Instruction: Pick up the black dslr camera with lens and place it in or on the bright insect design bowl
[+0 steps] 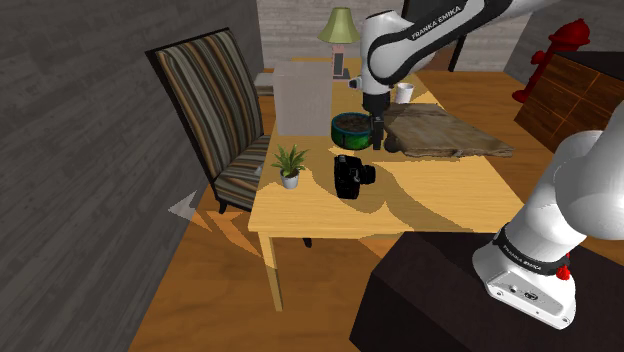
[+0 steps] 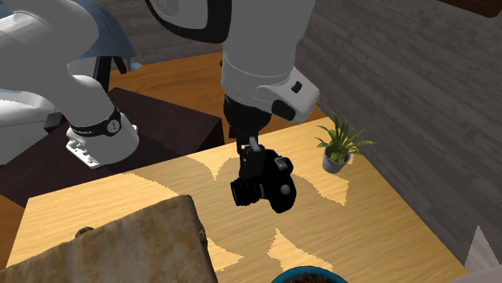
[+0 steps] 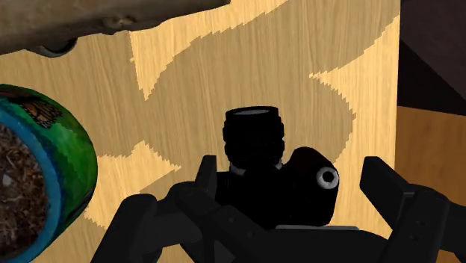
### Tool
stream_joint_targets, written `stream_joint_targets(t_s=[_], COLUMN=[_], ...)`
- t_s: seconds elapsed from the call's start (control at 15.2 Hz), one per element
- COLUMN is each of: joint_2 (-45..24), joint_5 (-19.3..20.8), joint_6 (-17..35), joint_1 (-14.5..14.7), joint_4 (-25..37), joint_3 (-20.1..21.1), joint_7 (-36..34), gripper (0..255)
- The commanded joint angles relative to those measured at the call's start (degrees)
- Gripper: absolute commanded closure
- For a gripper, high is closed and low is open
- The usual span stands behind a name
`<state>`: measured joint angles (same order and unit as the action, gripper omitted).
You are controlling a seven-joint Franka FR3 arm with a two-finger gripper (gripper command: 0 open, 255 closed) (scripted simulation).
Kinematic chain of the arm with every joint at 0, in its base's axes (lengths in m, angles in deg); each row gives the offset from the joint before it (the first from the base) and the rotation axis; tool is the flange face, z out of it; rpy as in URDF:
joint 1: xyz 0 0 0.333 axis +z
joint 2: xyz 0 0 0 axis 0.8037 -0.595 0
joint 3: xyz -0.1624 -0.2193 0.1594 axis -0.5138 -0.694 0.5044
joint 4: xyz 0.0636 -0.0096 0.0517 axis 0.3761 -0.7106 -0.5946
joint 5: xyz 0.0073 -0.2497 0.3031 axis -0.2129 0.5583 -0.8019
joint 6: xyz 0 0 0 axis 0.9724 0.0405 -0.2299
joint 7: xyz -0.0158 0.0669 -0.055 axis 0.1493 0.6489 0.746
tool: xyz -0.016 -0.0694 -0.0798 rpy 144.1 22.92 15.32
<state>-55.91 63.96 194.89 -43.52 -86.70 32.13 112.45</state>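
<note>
Black DSLR camera with lens [image 1: 350, 177] lies on the light wooden table [image 1: 440, 190], toward its near end in the shoulder view and in the arm's shadow.

From that view's left come a striped upholstered chair [image 1: 215, 100] against the table's edge, a small green plant in a pale pot [image 1: 290, 165] near the table's corner, and then the camera. Just beyond the camera is the round bowl with a green and blue patterned wall [image 1: 345, 133]. A rigid brown slab stands to the right of the bowl. The dark box stand [image 1: 430, 300] is at the lower right.

The all-black two-finger gripper [image 1: 377, 143] hangs from the white arm over the camera, between it and the bowl as the shoulder view has it.

The camera's long axis runs along its lens barrel. In the second exterior view the lens aims down and to that view's left, toward the slab [image 2: 121, 245], with the plant [image 2: 338, 147] well off to the right of the camera [image 2: 264, 185].

The wrist view makes the same bearing plainer. The barrel leads away from the gripper [image 3: 287, 175] toward the slab [image 3: 97, 19], with the bowl [image 3: 67, 149] to one side. An insect motif shows on the bowl's wall and dark speckled filling inside it.

That view also settles the pincer, which the shoulder view leaves unclear. The fingers [image 3: 388, 194] stand wide apart, straddling the camera [image 3: 284, 194]. Bare table shows between one of them and the body, so the camera is not clasped.
</note>
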Motion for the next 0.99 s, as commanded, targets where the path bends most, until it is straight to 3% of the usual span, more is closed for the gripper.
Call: stream_joint_targets(t_s=[0.0, 0.2, 0.73, 0.92], joint_2=[-4.44, -11.08, -14.36, -14.36], joint_5=[-0.42, -0.93, -1.51, -1.51], joint_6=[2.27, 5.17, 11.05, 11.05], joint_1=[0.65, 1.23, 0.95, 0.94], joint_4=[1.66, 4.65, 2.02, 2.02], joint_3=[0.31, 1.21, 1.36, 1.36], joint_7=[4.05, 9.57, 10.04, 10.04], gripper=[0, 0, 0, 0])
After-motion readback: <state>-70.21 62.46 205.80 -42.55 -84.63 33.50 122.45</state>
